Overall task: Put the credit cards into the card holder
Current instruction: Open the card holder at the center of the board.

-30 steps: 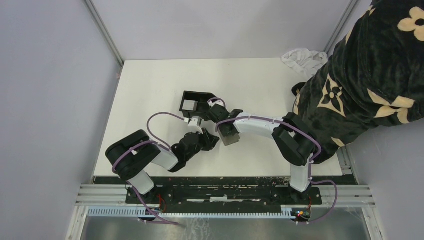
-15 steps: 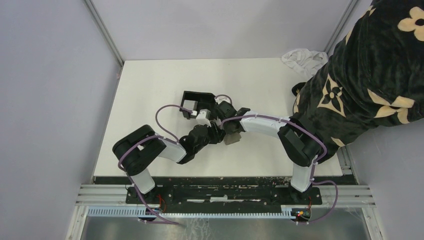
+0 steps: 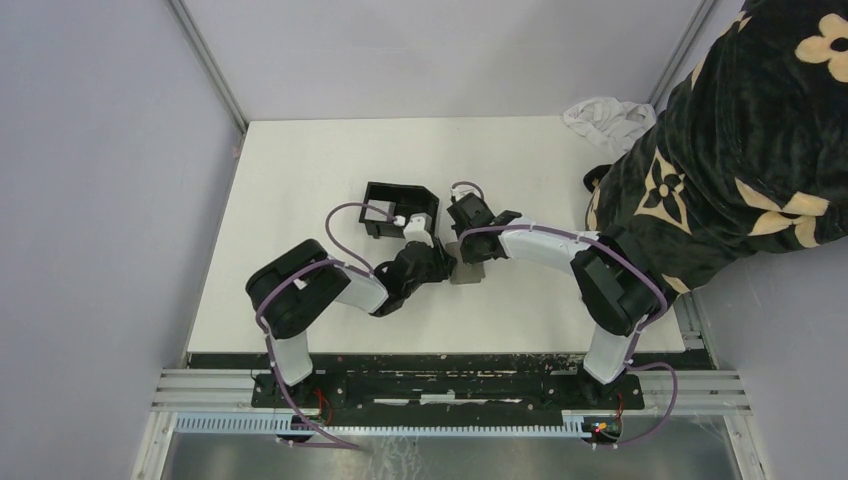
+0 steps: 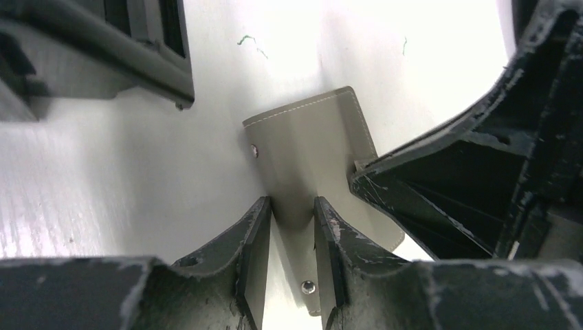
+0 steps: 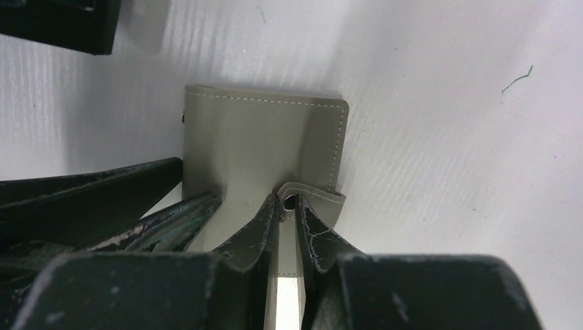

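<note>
The card holder (image 3: 468,273) is a taupe stitched wallet with snap studs, lying flat on the white table. In the right wrist view my right gripper (image 5: 287,201) is shut on the small snap tab at the edge of the card holder (image 5: 261,137), which curls over its tips. My left gripper (image 4: 293,206) stands narrowly open over the card holder (image 4: 309,137), its tips down on the flap beside a stud. From above, the left gripper (image 3: 447,263) and right gripper (image 3: 467,256) meet at the wallet. I can make out no credit cards.
An open-top black box (image 3: 402,190) with one bevelled corner stands just behind and left of the wallet, a pale patch showing inside. A dark flower-patterned plush cloth lies over the table's right edge. A white cloth (image 3: 605,115) lies at the back right.
The left arm has swung its gripper in over the wallet from the near left. The right jaws have narrowed onto the tab. The wallet has shifted slightly.
</note>
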Robot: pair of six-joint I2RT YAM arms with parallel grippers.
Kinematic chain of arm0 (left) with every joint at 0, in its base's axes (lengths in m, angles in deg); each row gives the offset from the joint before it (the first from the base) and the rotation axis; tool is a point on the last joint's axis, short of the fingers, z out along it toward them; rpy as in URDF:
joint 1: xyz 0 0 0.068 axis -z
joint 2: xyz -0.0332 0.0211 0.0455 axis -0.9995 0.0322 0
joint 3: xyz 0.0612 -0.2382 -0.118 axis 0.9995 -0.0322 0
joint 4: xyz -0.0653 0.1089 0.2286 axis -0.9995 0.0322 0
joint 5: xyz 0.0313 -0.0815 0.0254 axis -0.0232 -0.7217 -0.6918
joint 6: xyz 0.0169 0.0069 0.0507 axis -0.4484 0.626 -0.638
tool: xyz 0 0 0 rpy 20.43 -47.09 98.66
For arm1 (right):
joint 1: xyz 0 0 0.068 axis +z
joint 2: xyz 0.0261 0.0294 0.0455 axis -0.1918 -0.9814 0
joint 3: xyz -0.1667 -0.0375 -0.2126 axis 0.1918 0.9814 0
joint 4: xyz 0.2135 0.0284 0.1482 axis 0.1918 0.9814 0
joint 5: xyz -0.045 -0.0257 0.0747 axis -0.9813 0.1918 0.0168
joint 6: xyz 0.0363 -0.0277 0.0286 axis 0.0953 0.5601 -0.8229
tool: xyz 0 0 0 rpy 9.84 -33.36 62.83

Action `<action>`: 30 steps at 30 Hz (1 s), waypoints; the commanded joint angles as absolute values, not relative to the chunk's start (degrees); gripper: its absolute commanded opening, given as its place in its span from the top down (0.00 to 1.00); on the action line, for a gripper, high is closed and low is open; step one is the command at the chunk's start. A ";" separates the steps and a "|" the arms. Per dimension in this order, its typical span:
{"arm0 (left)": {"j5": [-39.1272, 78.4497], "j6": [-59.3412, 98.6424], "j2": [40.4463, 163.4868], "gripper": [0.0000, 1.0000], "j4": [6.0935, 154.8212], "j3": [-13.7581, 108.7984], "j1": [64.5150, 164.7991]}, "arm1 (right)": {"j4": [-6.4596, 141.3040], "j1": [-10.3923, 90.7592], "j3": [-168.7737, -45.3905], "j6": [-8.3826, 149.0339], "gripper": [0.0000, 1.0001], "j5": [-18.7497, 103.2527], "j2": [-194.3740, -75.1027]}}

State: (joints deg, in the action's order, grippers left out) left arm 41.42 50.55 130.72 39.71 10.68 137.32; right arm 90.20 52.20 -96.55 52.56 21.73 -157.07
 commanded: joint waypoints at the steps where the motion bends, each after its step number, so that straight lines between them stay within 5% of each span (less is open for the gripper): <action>1: 44.59 49.16 133.22 0.65 48.55 15.80 138.09 | 88.01 50.35 -94.06 50.57 0.98 27.19 -155.42; 11: 48.24 51.16 137.71 0.77 59.38 20.42 138.46 | 85.84 46.44 -91.82 49.42 0.99 30.22 -150.97; 30: 53.21 52.91 134.11 0.75 63.61 17.80 138.52 | 87.23 40.50 -86.18 49.59 0.99 26.91 -143.05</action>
State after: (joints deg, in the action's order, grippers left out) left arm 50.21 52.67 134.24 52.50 20.98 138.55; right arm 86.49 41.38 -87.33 49.79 29.53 -145.27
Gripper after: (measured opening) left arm 0.243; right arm 0.052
